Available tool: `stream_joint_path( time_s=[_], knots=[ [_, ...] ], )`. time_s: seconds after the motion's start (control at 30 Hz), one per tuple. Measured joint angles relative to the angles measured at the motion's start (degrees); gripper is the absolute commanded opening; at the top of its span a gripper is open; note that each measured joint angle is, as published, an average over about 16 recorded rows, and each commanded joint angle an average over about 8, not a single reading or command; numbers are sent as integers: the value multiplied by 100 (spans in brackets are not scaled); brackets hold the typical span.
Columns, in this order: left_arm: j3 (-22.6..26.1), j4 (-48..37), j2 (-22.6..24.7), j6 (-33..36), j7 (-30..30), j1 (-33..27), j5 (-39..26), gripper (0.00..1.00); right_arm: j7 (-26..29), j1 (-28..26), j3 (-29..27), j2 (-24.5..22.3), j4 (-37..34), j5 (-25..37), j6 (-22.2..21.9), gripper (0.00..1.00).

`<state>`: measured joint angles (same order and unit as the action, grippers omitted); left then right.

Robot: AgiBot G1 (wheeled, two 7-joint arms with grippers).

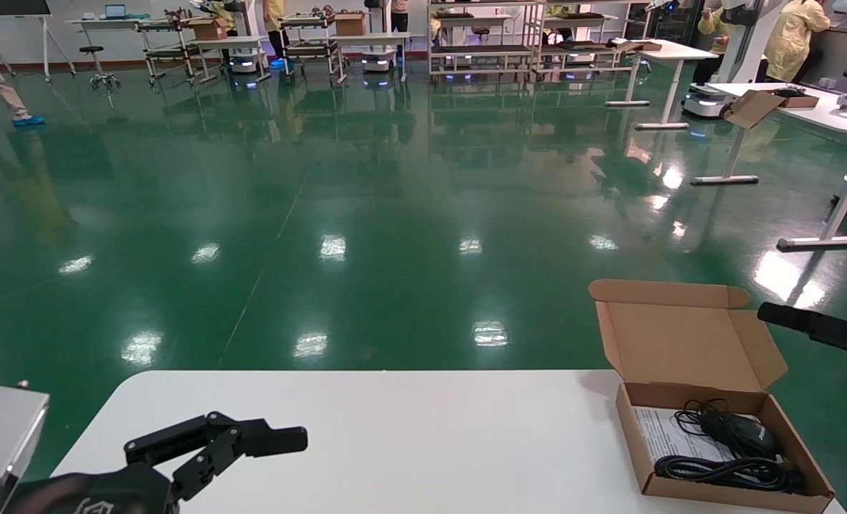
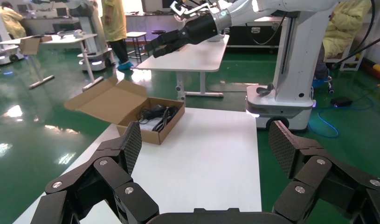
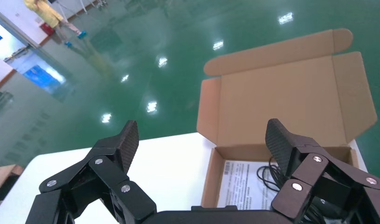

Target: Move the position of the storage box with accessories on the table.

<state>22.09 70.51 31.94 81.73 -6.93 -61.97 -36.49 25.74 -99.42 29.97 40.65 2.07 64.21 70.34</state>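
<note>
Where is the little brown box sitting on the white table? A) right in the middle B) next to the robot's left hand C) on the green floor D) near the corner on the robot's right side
D: the storage box, lid flap open with the accessories inside, sits by the right corner of the table, far from the left hand.

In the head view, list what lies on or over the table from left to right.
Left hand → bare stretch of the table → storage box with paper sheet, then mouse inside → right hand at the right edge.
</note>
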Motion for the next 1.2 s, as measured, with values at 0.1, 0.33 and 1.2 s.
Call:
stream_joint_path(
  time_s=[0.1, 0.33, 1.2],
  knots=[
    [0, 0, 0, 0, 0, 0, 0, 100, -52, 106, -24, -15, 198, -42, 25, 100],
    [0, 0, 0, 0, 0, 0, 0, 100, -203, 479, -159, -71, 904, -257, 173, 100],
    [0, 0, 0, 0, 0, 0, 0, 100, -861, 2159, -787, -321, 4079, -1262, 865, 100]
  ],
)
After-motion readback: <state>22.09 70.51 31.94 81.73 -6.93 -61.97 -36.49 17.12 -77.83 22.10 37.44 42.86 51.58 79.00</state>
